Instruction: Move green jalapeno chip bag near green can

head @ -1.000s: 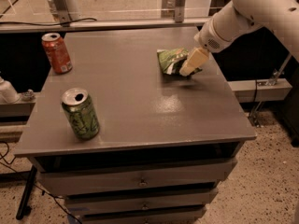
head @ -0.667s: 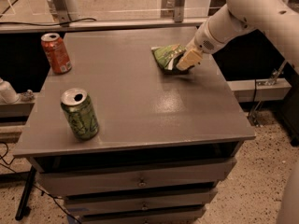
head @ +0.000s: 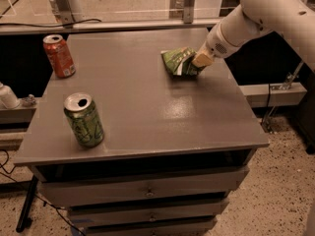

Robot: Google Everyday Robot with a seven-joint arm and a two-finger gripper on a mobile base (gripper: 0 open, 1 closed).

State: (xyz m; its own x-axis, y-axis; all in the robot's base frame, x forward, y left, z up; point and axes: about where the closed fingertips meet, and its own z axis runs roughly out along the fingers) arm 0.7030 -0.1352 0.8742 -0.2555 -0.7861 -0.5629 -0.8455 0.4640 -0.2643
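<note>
The green jalapeno chip bag (head: 179, 62) is a small crumpled green foil bag with pale lettering, at the back right of the grey table (head: 147, 107). My gripper (head: 201, 60) comes in from the right on a white arm and is closing on the bag's right end, with the bag still resting on the tabletop. The green can (head: 84, 120) stands upright near the table's front left corner, far from the bag.
An orange-red soda can (head: 59, 56) stands upright at the table's back left. Drawers (head: 147, 193) sit below the tabletop. A white bottle (head: 8, 96) sits on a ledge to the left. Metal posts (head: 183, 3) and a cable run behind the table.
My gripper was open and is now closing on the chip bag, which is still in about the same place. The two cans have not moved.
</note>
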